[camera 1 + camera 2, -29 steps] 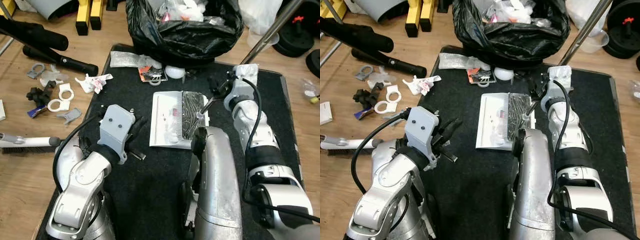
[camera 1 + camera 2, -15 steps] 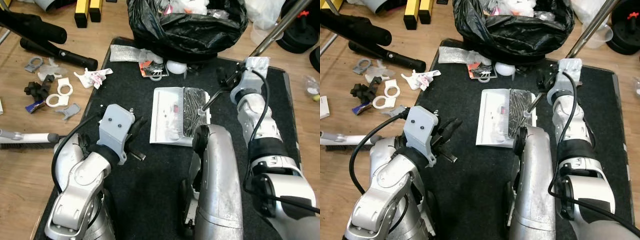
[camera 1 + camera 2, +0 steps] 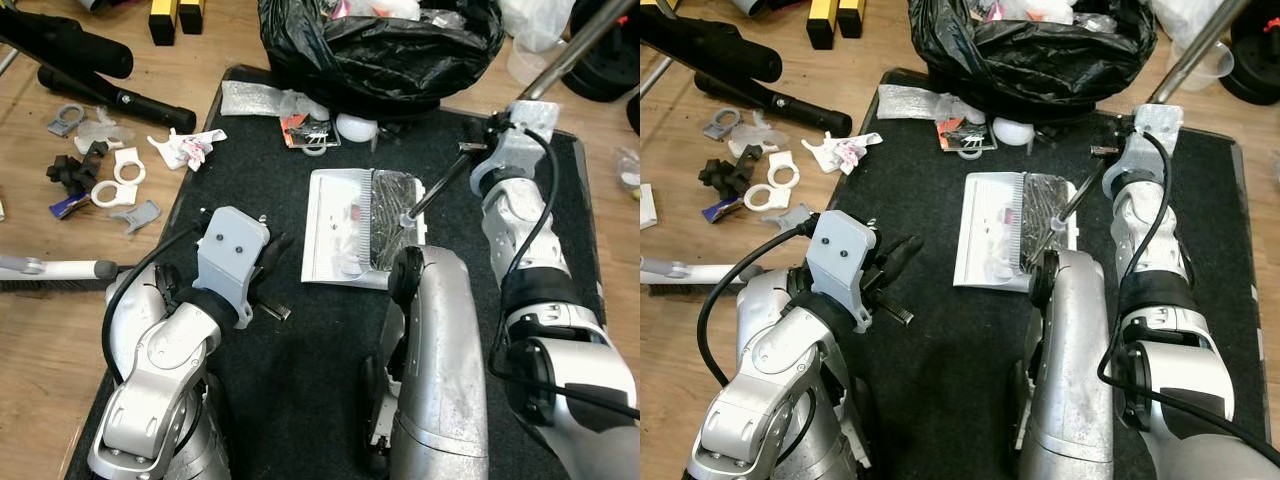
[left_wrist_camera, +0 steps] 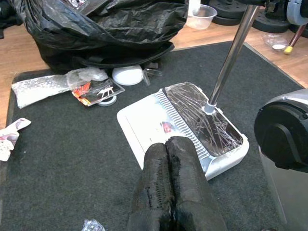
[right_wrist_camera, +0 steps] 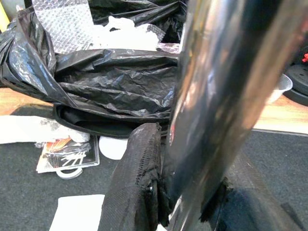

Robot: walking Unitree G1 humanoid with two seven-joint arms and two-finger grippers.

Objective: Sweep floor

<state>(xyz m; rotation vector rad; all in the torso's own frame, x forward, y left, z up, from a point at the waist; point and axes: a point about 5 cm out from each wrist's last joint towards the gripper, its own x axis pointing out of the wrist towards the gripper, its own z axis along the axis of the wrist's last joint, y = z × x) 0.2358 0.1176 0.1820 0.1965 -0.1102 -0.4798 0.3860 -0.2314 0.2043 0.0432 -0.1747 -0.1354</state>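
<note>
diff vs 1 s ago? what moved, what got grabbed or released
The right gripper, shut on the metal pole, has slid further up it, away from the dustpan. Nothing was taken hold of or let go. The left gripper stays shut and idle above the black mat; dustpan and litter have not moved.

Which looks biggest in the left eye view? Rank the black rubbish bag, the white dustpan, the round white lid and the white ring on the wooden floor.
1. Black rubbish bag
2. White dustpan
3. Round white lid and white ring: these two look alike in size, so I won't rank them.
</note>
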